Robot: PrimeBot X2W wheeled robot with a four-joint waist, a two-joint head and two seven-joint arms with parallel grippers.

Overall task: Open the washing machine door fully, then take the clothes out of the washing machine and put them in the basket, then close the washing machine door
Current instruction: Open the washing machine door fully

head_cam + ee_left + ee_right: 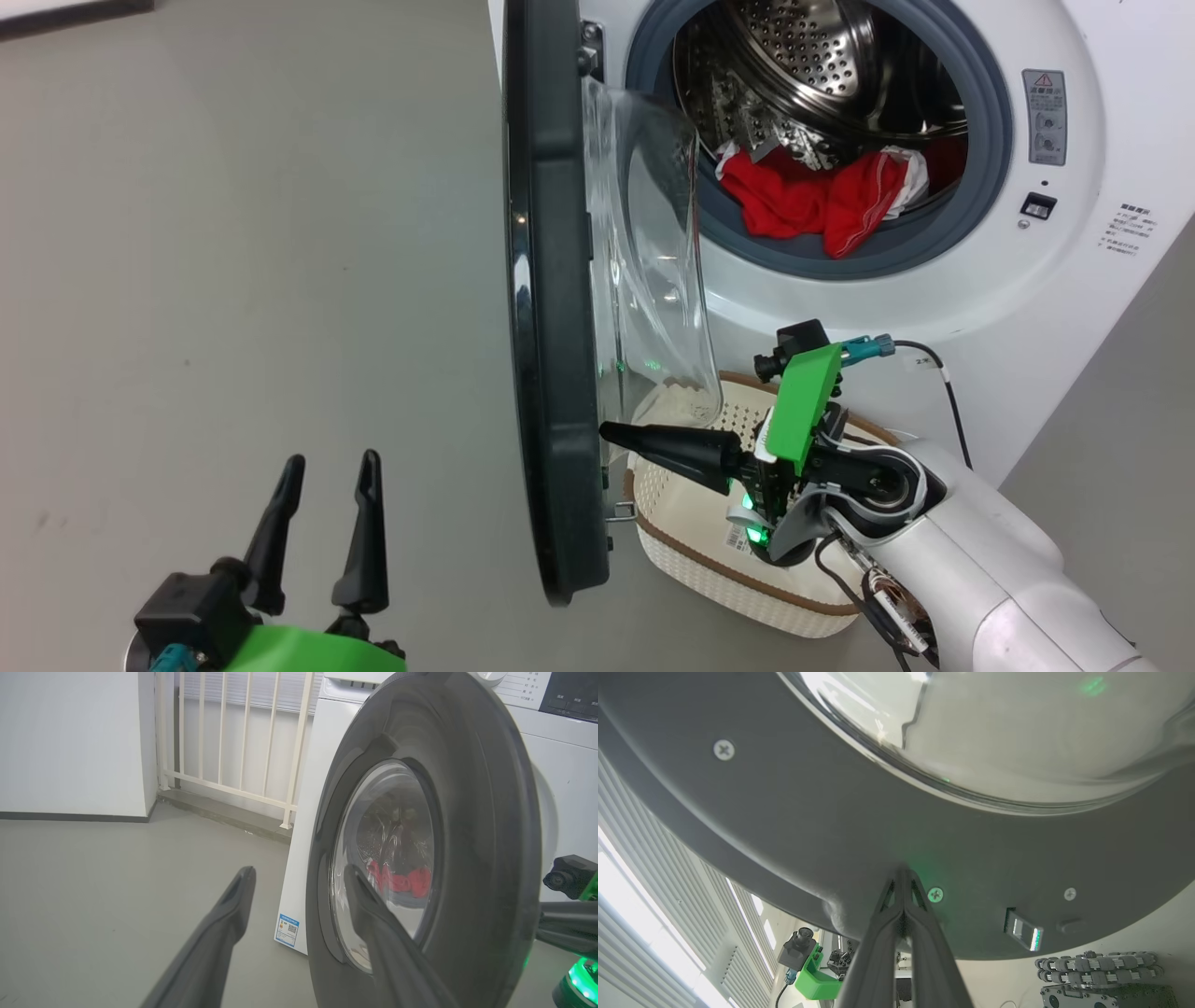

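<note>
The big round washing machine door with the shiny black rim (551, 308) is seen edge-on in the head view. It is swung out from the big white washing machine (1055, 280). Its clear glass bowl (653, 252) is turned toward the round opening. The bright red clothes with white trim (803, 196) are piled at the front of the steel drum with little holes (812, 65). One part is draped over the grey rubber ring (990, 140).

The right gripper (607, 432) is held with its two dark fingers pressed flat together, and nothing is pinched between them. Its tip is set against the inner side of the door, on the dark rim near the small metal latch (621, 511). The small cream-white plastic basket with the brown rim (691, 560) is placed on the grey floor (233, 233) under this gripper. It is just beside the door's free edge and in front of the machine.

The left gripper (333, 457) is spread wide, and nothing is held in it. It is found on the outer side of the door, well apart from it.

The clothes are up inside the drum, well apart from both grippers.
</note>
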